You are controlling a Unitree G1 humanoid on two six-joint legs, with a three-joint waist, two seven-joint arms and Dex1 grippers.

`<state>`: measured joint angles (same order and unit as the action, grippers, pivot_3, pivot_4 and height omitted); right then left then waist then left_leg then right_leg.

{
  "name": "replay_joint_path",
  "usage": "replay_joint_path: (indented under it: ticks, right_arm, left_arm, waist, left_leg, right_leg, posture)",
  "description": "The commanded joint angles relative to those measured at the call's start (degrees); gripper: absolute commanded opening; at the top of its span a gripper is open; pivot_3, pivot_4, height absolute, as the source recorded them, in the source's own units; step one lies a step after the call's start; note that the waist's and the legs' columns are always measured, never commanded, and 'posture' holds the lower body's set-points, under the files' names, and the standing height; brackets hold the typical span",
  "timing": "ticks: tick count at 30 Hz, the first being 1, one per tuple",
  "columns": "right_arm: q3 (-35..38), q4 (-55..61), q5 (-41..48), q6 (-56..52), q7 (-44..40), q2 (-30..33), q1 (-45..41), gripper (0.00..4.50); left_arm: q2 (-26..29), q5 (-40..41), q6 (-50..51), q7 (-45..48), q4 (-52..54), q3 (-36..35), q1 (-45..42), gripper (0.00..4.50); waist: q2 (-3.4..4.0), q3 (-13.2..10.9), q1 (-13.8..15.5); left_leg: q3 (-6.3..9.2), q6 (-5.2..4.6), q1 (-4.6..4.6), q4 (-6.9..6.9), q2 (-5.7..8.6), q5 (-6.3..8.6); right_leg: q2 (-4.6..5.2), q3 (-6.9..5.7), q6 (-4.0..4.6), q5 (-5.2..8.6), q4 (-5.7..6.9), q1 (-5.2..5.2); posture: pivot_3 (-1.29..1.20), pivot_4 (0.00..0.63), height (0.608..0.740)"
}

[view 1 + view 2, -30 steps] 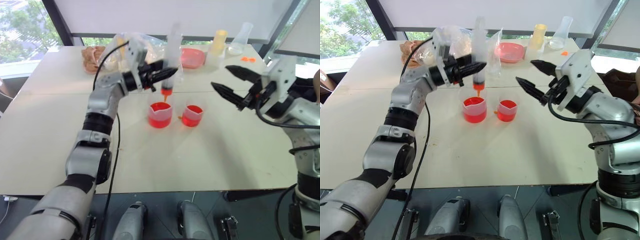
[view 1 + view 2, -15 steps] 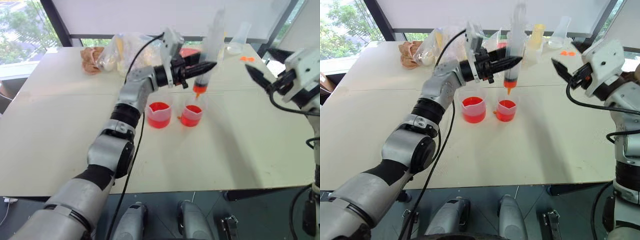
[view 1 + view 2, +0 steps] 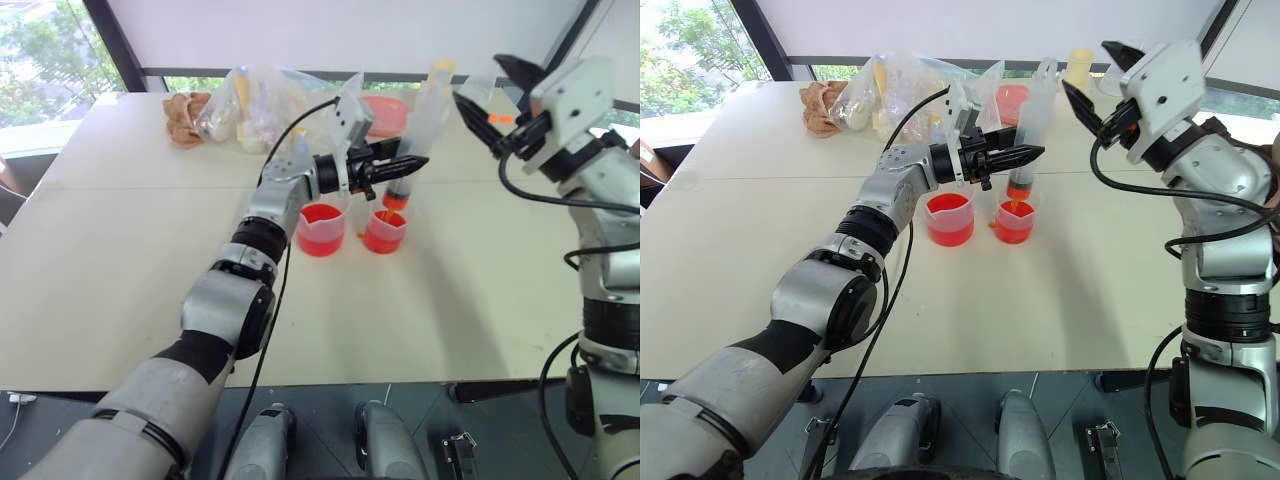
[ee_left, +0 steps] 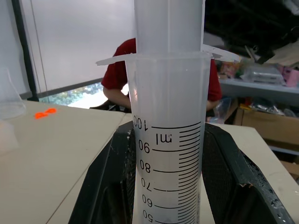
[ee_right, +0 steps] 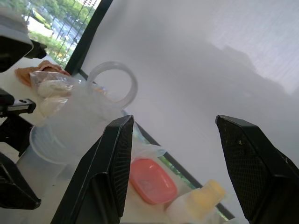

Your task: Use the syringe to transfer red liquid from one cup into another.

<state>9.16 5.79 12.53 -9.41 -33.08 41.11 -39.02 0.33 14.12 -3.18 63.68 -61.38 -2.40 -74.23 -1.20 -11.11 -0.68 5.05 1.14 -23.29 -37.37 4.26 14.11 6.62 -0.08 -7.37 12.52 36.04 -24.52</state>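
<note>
Clearly the left fingers [image 3: 1025, 154] clench the syringe [image 3: 1028, 130] mid-barrel, its tip just above the smaller beaker [image 3: 1014, 221]. Stiff, light, probably slick plastic; the right fingers [image 3: 1090, 72] stand released near its plunger ring, the likely hold.

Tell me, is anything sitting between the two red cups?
Yes. A small orange piece lies between the larger beaker and the smaller beaker, seen in both eye views.

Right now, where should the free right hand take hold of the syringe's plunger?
Probably at the ring top of the plunger, coming from the right and above: the syringe stands nearly upright over the small cup, its barrel already held by the left hand.
</note>
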Motion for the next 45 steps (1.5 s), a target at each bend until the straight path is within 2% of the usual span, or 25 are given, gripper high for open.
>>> replay_joint_path:
  ticks: [1, 13, 15, 18, 32, 45]
  right_arm:
    - [0.0, 0.9, 0.4, 0.8, -1.1, -0.1, -1.6, 2.87]
    - [-1.2, 0.6, 0.6, 1.4, -2.4, -2.3, -3.0, 2.87]
    - [-1.3, 1.2, 0.8, 1.1, -2.7, -2.4, -3.0, 2.34]
    - [-1.8, 1.5, -0.2, 0.5, -3.1, -1.7, -2.6, 1.03]
    - [1.5, 7.1, 1.6, -3.3, -4.6, 0.7, 2.0, 1.03]
    - [-0.9, 4.3, 0.4, -1.7, -4.1, -1.2, -0.3, 1.03]
  left_arm:
    - [0.2, -1.3, -2.2, 1.9, 1.1, 1.0, -0.8, 1.44]
    - [-0.2, -4.6, -5.0, 1.9, -0.6, 2.2, -0.4, 1.44]
    - [-0.3, -4.5, -5.2, 1.8, -0.8, 2.1, -0.5, 1.44]
    - [-0.5, -3.6, -4.7, 1.2, -1.0, 1.2, -0.9, 1.44]
    - [-0.1, -1.5, -2.0, -0.9, -2.1, -2.3, -2.6, 1.44]
    - [-0.3, -4.6, -4.4, 2.1, -1.1, 0.7, -0.6, 1.44]
  waist:
    - [0.0, 0.0, 0.0]
    - [0.0, 0.0, 0.0]
    - [0.0, 0.0, 0.0]
    - [0.0, 0.0, -0.1]
    - [0.0, 0.0, -0.1]
    - [0.0, 0.0, -0.1]
  left_leg:
    - [0.0, 0.0, 0.0, 0.0, 0.0, 0.0]
    - [0.0, 0.0, 0.0, 0.0, 0.0, 0.0]
    - [0.0, 0.0, 0.0, 0.0, 0.0, 0.0]
    - [0.0, 0.0, 0.0, 0.0, 0.0, 0.0]
    - [0.01, 0.0, 0.0, -0.01, 0.0, 0.0]
    - [0.0, 0.0, 0.0, 0.0, 0.0, 0.0]
  right_leg:
    - [0.0, 0.0, 0.0, 0.0, 0.0, 0.0]
    - [0.0, 0.0, 0.0, 0.0, 0.0, -0.01]
    - [-0.01, 0.0, 0.0, 0.0, 0.01, -0.01]
    - [-0.01, 0.0, 0.0, 0.0, 0.01, -0.01]
    - [-0.01, 0.0, 0.0, 0.0, 0.01, -0.01]
    - [-0.01, 0.0, 0.0, 0.0, 0.02, -0.01]
  posture:
    - [0.0, 0.15, 0.74]
    - [0.0, 0.15, 0.74]
    - [0.0, 0.15, 0.74]
    - [0.0, 0.15, 0.74]
    - [0.0, 0.15, 0.74]
    - [0.0, 0.15, 0.74]
